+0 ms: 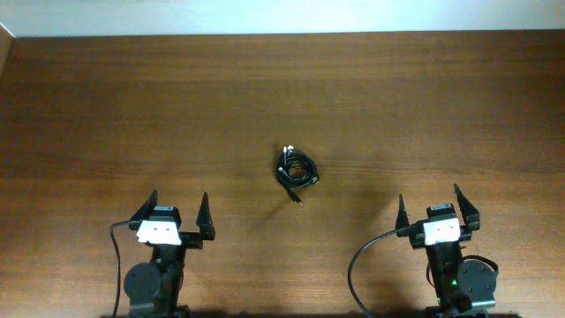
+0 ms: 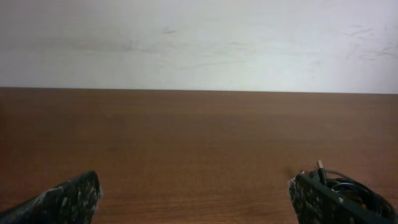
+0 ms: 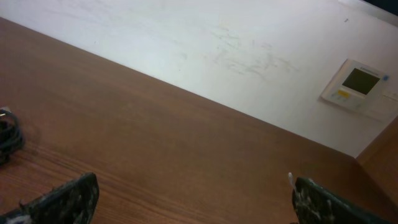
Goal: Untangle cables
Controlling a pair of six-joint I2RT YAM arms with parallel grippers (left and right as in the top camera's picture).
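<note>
The cables (image 1: 297, 170) lie as a small dark tangle of thin black cords with white-tipped plug ends at the middle of the wooden table (image 1: 132, 106). My left gripper (image 1: 179, 212) is open and empty at the front left, well short of the tangle. My right gripper (image 1: 435, 206) is open and empty at the front right. In the left wrist view part of the tangle (image 2: 351, 185) shows behind the right finger. In the right wrist view its edge (image 3: 7, 135) shows at the far left.
Thicker black arm cables (image 1: 355, 265) loop beside each arm base at the front edge. A white wall with a small wall panel (image 3: 354, 83) stands beyond the table's far edge.
</note>
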